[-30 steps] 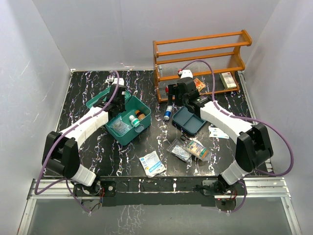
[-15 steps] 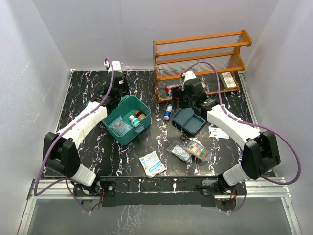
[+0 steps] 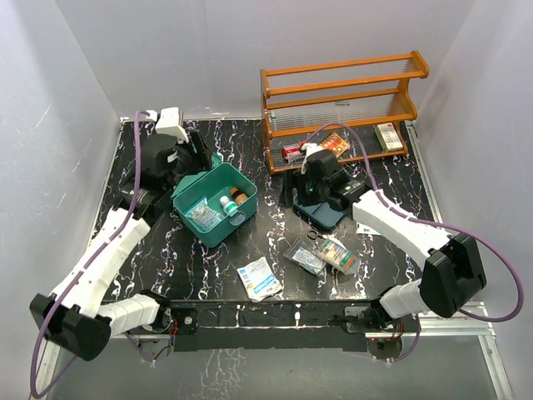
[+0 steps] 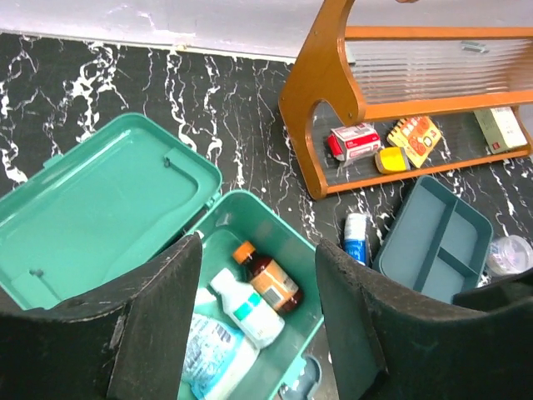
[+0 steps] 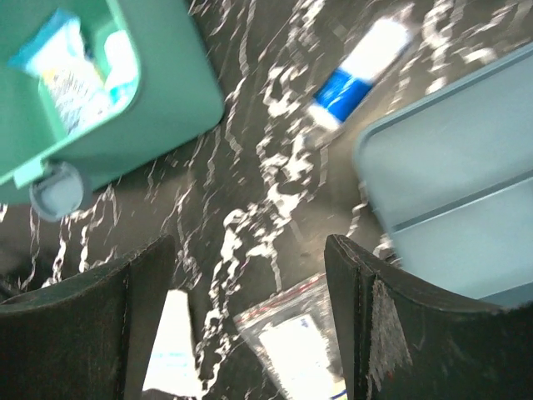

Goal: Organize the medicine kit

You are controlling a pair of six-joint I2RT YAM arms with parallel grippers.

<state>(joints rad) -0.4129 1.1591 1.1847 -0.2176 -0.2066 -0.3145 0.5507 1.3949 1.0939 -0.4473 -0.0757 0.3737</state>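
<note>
Your right pincer point(image 5: 248, 258), fingers apart, is nearer the blue-and-white plastic tube point(image 5: 358, 71) lying ahead-right of it, long axis diagonal. The open teal-green plastic medicine kit point(image 3: 215, 202) stands to its left on the black marbled table point(image 3: 250, 242), before your left pincer point(image 4: 258, 250), likewise apart.

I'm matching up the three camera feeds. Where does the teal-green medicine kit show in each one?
Top external: the medicine kit sits left of centre, open.
Left wrist: the medicine kit fills the lower left, with its open lid at the left.
Right wrist: only one corner of the medicine kit shows, at the upper left.
Shared landmark: the blue divided tray, right of the kit in all three views.
</note>
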